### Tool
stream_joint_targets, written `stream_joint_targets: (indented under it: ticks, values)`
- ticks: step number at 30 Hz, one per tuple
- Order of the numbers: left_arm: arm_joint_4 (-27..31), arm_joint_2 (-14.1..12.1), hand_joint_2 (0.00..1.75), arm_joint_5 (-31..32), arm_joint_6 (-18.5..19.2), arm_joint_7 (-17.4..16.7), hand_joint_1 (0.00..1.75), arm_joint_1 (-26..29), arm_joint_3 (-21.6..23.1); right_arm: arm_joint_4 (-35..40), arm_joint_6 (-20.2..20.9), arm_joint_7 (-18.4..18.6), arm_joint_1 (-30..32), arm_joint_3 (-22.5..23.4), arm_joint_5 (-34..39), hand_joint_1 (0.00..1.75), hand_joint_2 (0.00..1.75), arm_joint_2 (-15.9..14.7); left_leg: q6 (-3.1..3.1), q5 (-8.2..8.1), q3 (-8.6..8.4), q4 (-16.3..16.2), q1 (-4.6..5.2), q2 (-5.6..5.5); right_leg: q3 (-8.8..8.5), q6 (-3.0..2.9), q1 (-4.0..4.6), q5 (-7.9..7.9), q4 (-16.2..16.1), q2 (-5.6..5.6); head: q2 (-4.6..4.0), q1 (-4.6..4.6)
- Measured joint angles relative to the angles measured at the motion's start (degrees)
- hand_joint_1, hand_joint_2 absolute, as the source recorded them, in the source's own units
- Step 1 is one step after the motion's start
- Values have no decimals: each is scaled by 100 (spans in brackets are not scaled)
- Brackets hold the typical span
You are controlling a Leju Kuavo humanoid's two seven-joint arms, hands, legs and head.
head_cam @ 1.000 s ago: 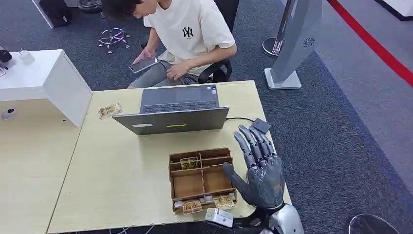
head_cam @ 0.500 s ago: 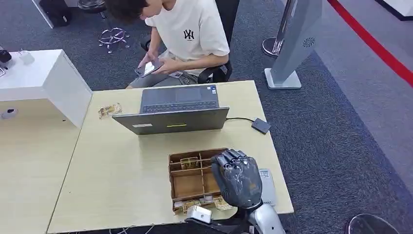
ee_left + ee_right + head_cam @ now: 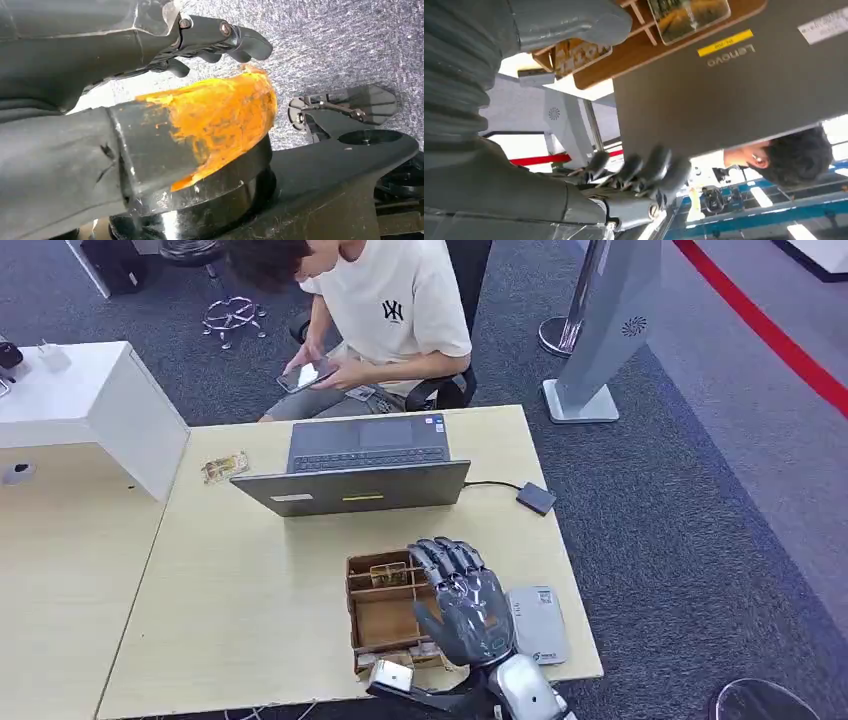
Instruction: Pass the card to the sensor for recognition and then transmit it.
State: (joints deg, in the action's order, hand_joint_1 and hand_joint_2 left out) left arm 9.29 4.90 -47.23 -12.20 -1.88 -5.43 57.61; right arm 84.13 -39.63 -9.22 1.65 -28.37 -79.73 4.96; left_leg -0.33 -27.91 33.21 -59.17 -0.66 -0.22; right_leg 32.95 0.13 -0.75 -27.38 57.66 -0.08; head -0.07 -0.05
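Note:
My right hand [image 3: 460,600] hovers upright, palm forward, over the right side of a wooden compartment box [image 3: 380,615] at the table's front edge. Its fingers are pointing up and apart, with nothing in them. A gold card [image 3: 388,574] stands in the box's far left compartment, and more cards lie along its near edge. In the right wrist view the thumb [image 3: 569,22] and fingers [image 3: 639,170] are wide apart in front of the box [image 3: 634,55]. A grey card reader [image 3: 537,623] lies just right of the box. My left hand [image 3: 150,100] hangs over carpet and holds nothing.
An open laptop [image 3: 360,465] stands behind the box, and a cable runs from it to a small dark pad [image 3: 536,498]. Another gold card [image 3: 225,467] lies at the table's far left. A person [image 3: 385,310] sits behind the table holding a phone. A white cabinet [image 3: 90,405] stands on the left.
My right hand has swung left from beside the box to over the compartments, still upright, and uncovered the grey reader. The person still holds the phone.

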Motion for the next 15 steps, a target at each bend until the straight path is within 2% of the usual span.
stream_joint_targets:
  ticks: [3,5,10,11,13,15]
  values:
    - [-2,-2,0,0,0,0,0,0,0,-50,0,85,-46,-48,13,59,175,-89,0,0,0,0,0,0,0,0,0,0,0,0,0,0]
    - [-2,-2,0,-2,0,0,0,1,0,-72,-2,101,-65,-53,22,52,175,-127,0,0,0,0,0,0,0,0,0,0,0,0,0,-2]
    - [-2,-4,0,-11,0,0,0,2,0,-120,-2,186,-88,-53,37,56,175,-206,0,0,0,0,0,0,0,0,0,0,0,0,0,-2]
    - [-2,-7,0,-15,0,0,0,2,0,-133,-2,188,-98,-53,59,59,175,-225,0,0,0,0,0,0,0,0,0,0,0,0,0,-2]
    - [-4,-9,0,-20,0,0,0,2,0,-140,-2,192,-107,-53,81,79,175,-265,0,0,0,0,0,0,0,0,0,0,0,0,0,0]
    - [-4,-13,0,-28,0,0,0,3,0,-147,-2,201,-116,-53,85,70,175,-291,0,0,0,0,0,0,0,0,0,0,0,0,0,-2]
